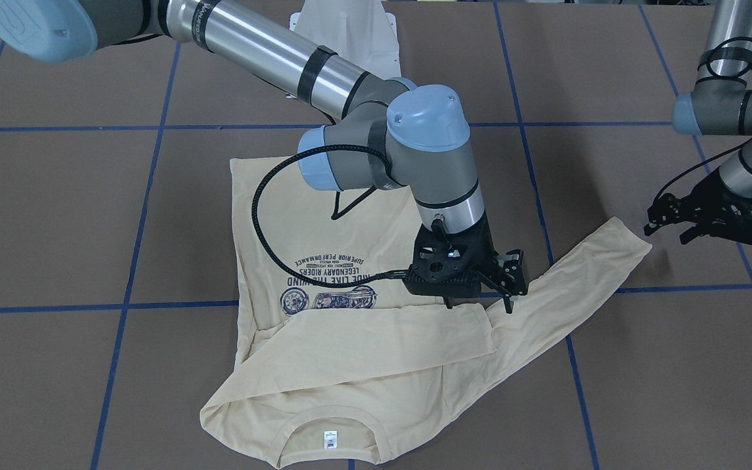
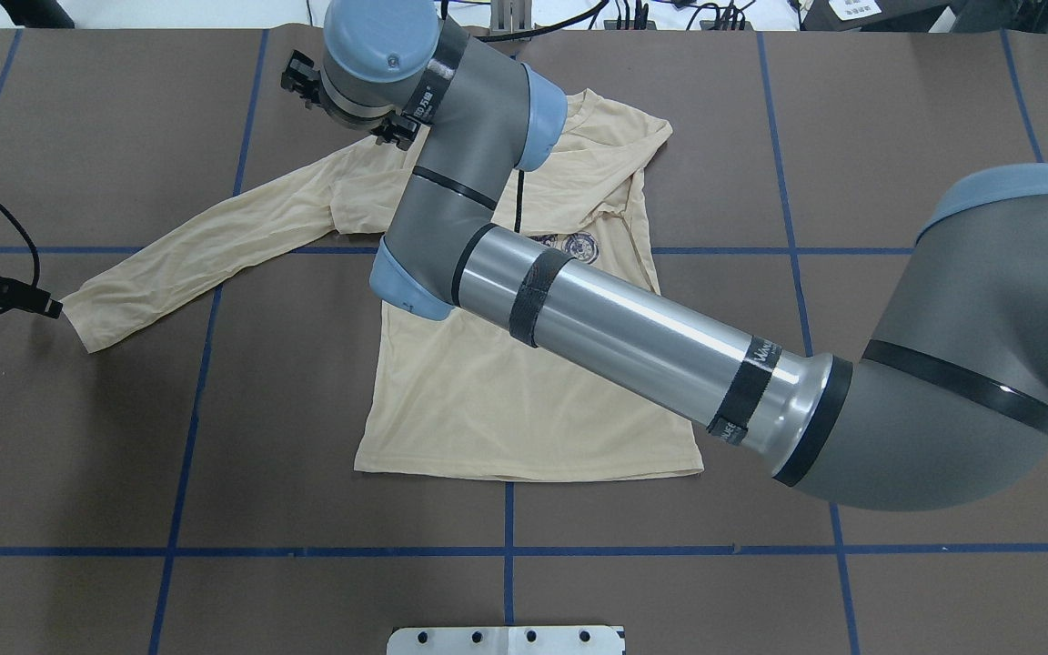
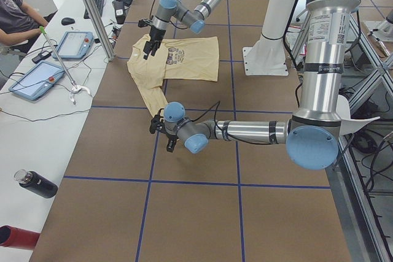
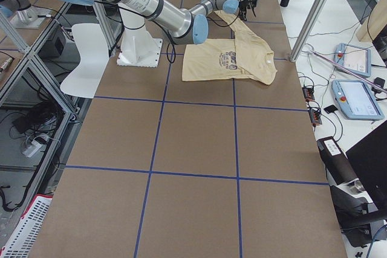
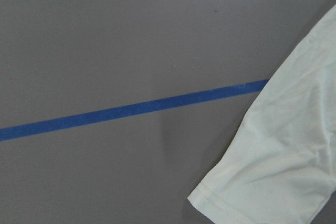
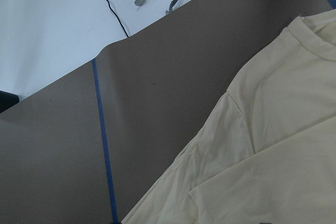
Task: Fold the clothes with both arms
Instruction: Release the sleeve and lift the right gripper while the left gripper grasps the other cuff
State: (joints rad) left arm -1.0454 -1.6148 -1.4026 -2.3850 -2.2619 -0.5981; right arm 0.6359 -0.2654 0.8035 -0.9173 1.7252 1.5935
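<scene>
Overhead exterior view, starting close to the robot: the T-shirt (image 2: pixel 488 400) lies flat on the brown table (image 2: pixel 942 600), print side up. Its bottom hem (image 2: pixel 524 473) is nearest and straight. A bit further out, one long sleeve (image 2: pixel 206 246) sticks out sideways toward the robot's left. Its cuff (image 2: pixel 80 323) lies just beside the left gripper (image 1: pixel 666 228). That gripper's two fingers are spread apart with nothing between them. The other sleeve (image 1: pixel 376 333) is already laid across the chest (so half the sleeve job looks done). Further away, by the shoulder where the long sleeve starts, the right gripper (image 1: pixel 480 295) hangs over the cloth. Its fingers are spread wide too, and I see nothing in them. They do not touch the shirt. The collar (image 1: pixel 327 424) is at the far end.

I think the job now is to fold the long sleeve in. To do it well, the left gripper should go down low and pinch just the cuff. The right gripper should take the shoulder end, so both ends lift together. Lift only a little, carry the sleeve straight across, and lay it flat on the first sleeve. Go slow, because thin cloth bunches up easily.
</scene>
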